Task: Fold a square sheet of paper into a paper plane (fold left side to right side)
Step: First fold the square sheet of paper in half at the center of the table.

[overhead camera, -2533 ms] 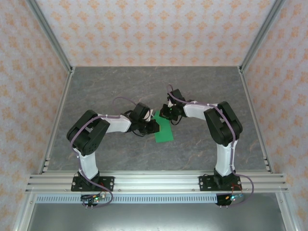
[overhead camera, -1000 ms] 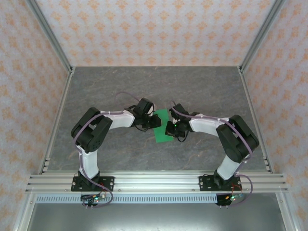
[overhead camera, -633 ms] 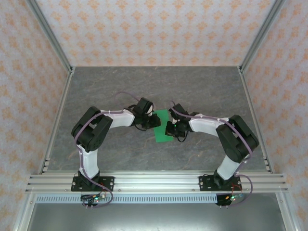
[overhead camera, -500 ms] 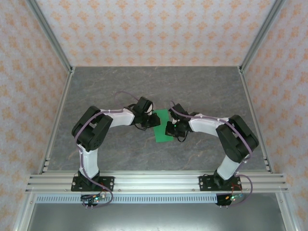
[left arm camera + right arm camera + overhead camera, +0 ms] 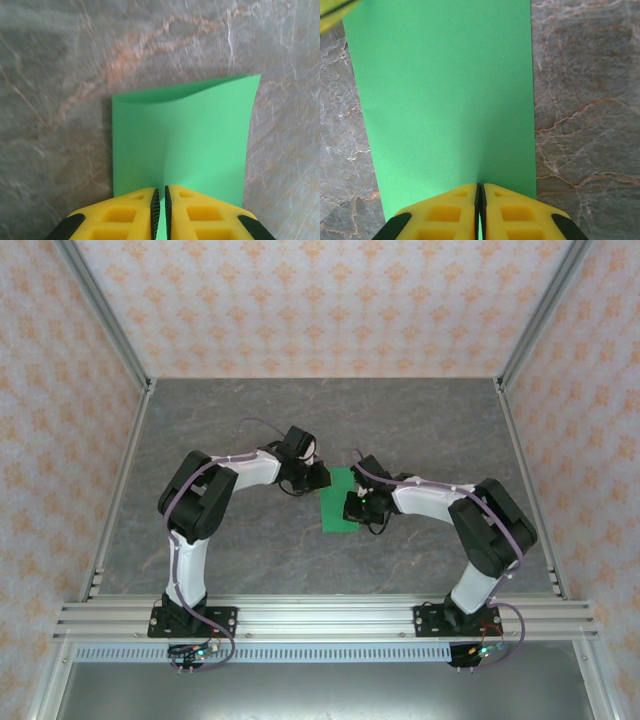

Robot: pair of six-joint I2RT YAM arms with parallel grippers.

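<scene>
Left fingers [image 5: 125,215] slightly open at the 11 o'clock corner of the folded square sheet of paper [image 5: 335,516]; right fingers [image 5: 510,212] closed on its 3 o'clock edge, mid-tabletop [image 5: 250,420].

We see a grey marbled table [image 5: 250,420] with rusty orange veins running through the stone. A green sheet of paper [image 5: 337,500] lies on it around the middle, folded into a narrow rectangle whose long sides run near to far. From the left wrist, one end of the paper [image 5: 180,140] bows slightly off the surface.
</scene>
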